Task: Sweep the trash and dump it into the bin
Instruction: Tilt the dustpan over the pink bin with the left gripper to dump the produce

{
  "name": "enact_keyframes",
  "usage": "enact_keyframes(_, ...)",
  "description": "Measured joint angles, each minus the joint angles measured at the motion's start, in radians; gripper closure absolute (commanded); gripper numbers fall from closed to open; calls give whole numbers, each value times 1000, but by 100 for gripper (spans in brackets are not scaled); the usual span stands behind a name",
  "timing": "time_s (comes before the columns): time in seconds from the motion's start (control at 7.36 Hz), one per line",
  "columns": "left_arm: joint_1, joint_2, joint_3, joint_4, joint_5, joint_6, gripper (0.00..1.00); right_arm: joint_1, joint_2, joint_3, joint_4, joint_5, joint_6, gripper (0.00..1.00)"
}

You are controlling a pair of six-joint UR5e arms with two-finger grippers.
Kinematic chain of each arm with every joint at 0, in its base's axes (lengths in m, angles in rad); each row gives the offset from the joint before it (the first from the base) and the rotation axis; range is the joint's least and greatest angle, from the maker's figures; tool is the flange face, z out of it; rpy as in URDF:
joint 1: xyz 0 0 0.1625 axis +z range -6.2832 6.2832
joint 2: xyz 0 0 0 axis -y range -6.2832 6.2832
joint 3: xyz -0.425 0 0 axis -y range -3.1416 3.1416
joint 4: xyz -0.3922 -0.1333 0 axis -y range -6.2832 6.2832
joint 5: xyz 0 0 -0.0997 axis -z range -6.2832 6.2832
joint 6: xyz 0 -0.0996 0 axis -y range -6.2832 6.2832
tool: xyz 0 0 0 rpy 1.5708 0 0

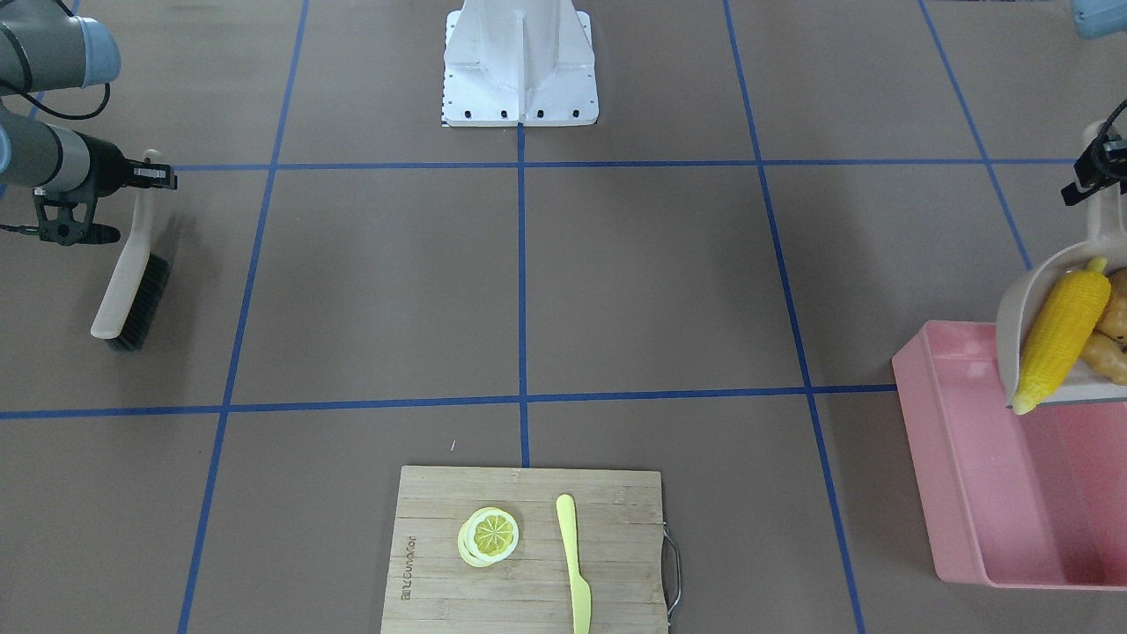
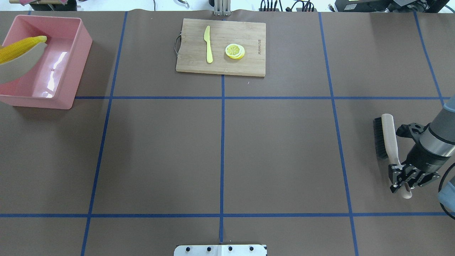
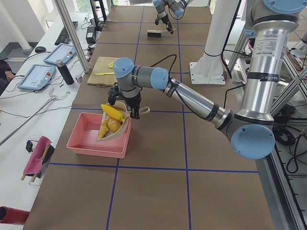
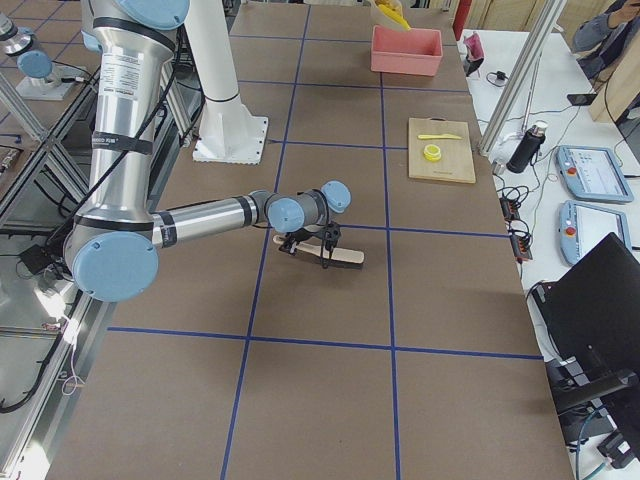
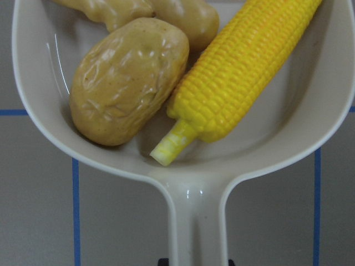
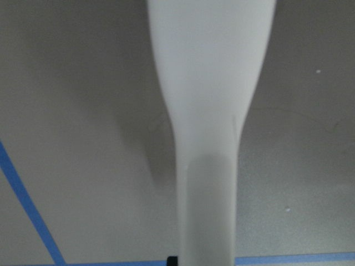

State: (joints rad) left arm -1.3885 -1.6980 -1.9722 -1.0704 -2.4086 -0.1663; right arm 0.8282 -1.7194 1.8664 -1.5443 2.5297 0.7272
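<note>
My left gripper (image 1: pixel 1097 173) is shut on the handle of the beige dustpan (image 1: pixel 1021 308) and holds it tilted over the pink bin (image 1: pixel 960 458). The yellow corn cob (image 1: pixel 1061 330), the brown potato (image 1: pixel 1116 308) and the tan ginger root (image 1: pixel 1105 357) lie in the pan. The left wrist view shows the corn (image 5: pixel 244 72), potato (image 5: pixel 127 80) and ginger (image 5: pixel 111 10) up close. The corn's tip juts over the pan's lip above the bin (image 2: pixel 53 89). My right gripper (image 2: pixel 401 177) is shut on the handle of a brush (image 2: pixel 385 138) lying on the table.
A wooden cutting board (image 2: pixel 249 64) at the table's far middle carries a lemon slice (image 2: pixel 235 51) and a pale yellow knife (image 2: pixel 208 44). The robot's white base (image 1: pixel 519 70) stands at the near edge. Blue tape lines cross the brown table.
</note>
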Motion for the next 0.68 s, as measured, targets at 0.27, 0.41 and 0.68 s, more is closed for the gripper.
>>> enact_keyframes(0.27, 7, -61, 40, 140, -31, 48, 100, -1, 0, -2, -4, -1, 0, 64)
enact_keyframes(0.41, 9, -93, 63, 191, -38, 75, 100, -1, 1, -2, -12, -2, 0, 46)
enact_keyframes(0.68, 9, -165, 133, 306, -43, 157, 100, 0, 3, 0, -21, -3, -1, 15)
